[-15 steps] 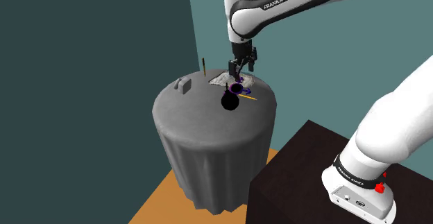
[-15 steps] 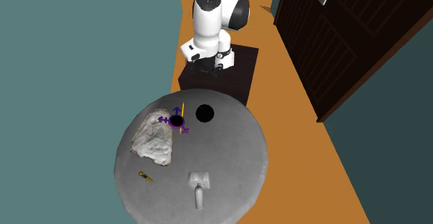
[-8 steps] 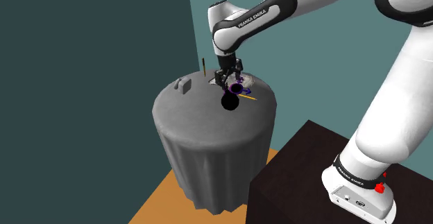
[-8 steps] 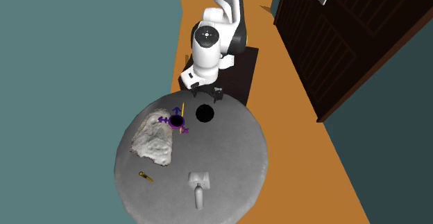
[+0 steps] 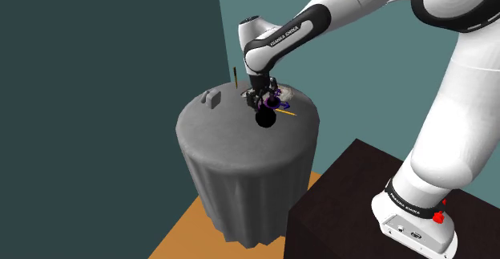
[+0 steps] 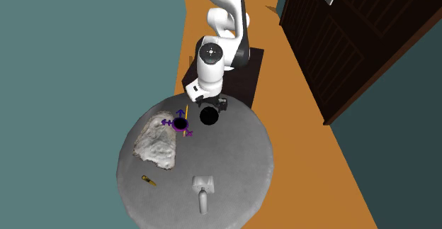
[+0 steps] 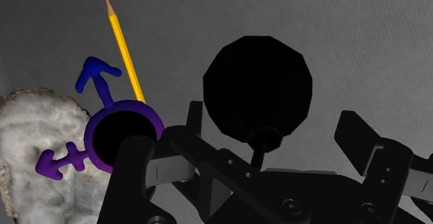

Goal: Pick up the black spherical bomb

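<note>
status: approach stage, grasp not yet made. the black spherical bomb (image 7: 257, 84) rests on the round worktop draped in grey cloth (image 6: 241, 171), on the side nearest the robot's stand. it is not lifted. remaining steps, by judgement: lower the tool around the sphere, close on it, raise it.

tool: the all-black two-finger tool (image 6: 211, 102) hangs just above the bomb, over its stand-side edge in the second exterior view. in the wrist view the two fingers (image 7: 355, 129) stand well apart, with the sphere between and beyond them. no finger appears to touch it, though black against black makes the contact line hard to read. the tool holds nothing.

neighbours: a black disc ringed in purple with purple arrows (image 7: 125, 136) lies near the bomb, on the second exterior view's left. a yellow pencil (image 7: 125, 53) runs out from the disc's rim on the bomb's side. a white lumpy rock-like mass (image 6: 157, 142) lies further left. disc and pencil are close enough that a wide-set finger could brush them on descent. keep the closing line centred on the sphere.
</note>
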Tool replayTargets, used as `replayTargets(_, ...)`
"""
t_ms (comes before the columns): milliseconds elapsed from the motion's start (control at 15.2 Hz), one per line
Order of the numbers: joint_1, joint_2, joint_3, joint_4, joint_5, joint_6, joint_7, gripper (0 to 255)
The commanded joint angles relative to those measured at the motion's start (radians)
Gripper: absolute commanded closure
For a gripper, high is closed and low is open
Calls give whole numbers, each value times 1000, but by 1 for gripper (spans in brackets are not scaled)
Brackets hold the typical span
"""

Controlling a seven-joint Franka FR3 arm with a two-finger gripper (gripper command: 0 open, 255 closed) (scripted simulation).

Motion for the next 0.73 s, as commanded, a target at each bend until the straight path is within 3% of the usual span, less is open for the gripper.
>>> replayTargets(0, -1, 3, -1, -9, -1, 12, 0, 0)
replayTargets(66, -1, 0, -1, -11, -1, 12, -1, 255)
replayTargets(660, -1, 3, -1, -9, -1, 12, 0, 255)
